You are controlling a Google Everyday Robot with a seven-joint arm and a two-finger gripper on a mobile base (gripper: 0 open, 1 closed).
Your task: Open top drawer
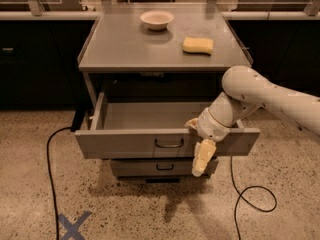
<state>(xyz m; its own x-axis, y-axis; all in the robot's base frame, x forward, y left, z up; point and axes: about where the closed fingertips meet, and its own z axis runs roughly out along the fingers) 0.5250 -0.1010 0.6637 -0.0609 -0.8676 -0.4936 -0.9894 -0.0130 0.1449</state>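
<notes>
The top drawer (130, 143) is a wide grey metal drawer under the grey cabinet top (125, 44). It stands pulled out, with its plain grey tray (150, 116) showing. A small dark wire handle (169, 144) sits at the centre of its front panel. My gripper (201, 155) is pale yellow and hangs down in front of the panel, just right of the handle and apart from it. My white arm (260, 94) comes in from the right.
A narrower drawer front (157, 167) sits shut below. A white bowl (157, 19) and a yellow sponge (197, 45) lie on the cabinet top. Black cables run on the floor at the left (50, 154) and right (255, 199). A blue tape X (74, 226) marks the floor.
</notes>
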